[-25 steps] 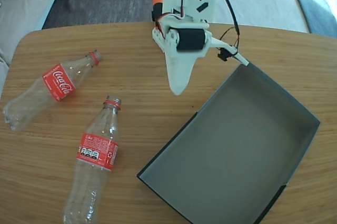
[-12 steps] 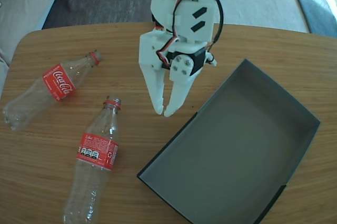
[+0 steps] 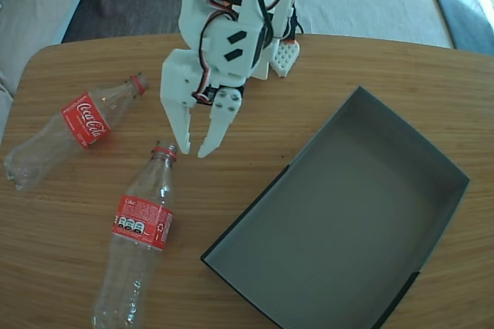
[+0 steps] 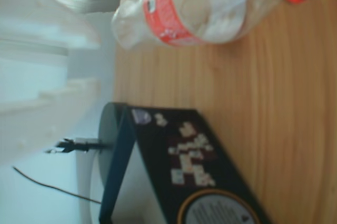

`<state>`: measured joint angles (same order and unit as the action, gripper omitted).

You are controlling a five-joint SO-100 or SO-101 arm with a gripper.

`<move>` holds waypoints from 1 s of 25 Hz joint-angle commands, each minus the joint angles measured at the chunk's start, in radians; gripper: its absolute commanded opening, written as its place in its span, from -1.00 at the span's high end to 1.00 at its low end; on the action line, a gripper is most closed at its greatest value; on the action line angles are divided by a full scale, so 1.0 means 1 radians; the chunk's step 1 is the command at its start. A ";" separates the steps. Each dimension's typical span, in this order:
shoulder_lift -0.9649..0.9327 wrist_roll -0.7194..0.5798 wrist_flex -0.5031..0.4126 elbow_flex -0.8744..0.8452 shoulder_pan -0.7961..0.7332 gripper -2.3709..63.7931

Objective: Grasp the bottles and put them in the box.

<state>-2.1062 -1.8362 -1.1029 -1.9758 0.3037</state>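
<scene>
The white two-finger gripper (image 3: 193, 151) hangs with jaws narrowly parted, empty, just beside the neck of the nearer clear plastic red-labelled bottle (image 3: 139, 230). The second such bottle (image 3: 76, 130) lies beyond it, both outside the dark grey shallow box (image 3: 445, 163). Such a narrow opening may nudge the round bottle into rolling.

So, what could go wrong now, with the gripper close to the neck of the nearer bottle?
1. The gripper hangs by the nearer bottle's neck; closing on that narrow, round end, it may slip or roll away.
2. The box lies at an angle, and the bottle is long, so an end could catch a wall.
</scene>
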 commanded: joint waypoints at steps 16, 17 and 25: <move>0.000 -0.035 -0.100 -0.037 0.267 -0.13; 0.002 -0.035 -0.077 -0.044 0.265 -0.13; 0.002 -0.127 0.120 -0.155 0.272 -0.13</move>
<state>-2.1000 -1.9390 -1.0109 -2.1353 0.5706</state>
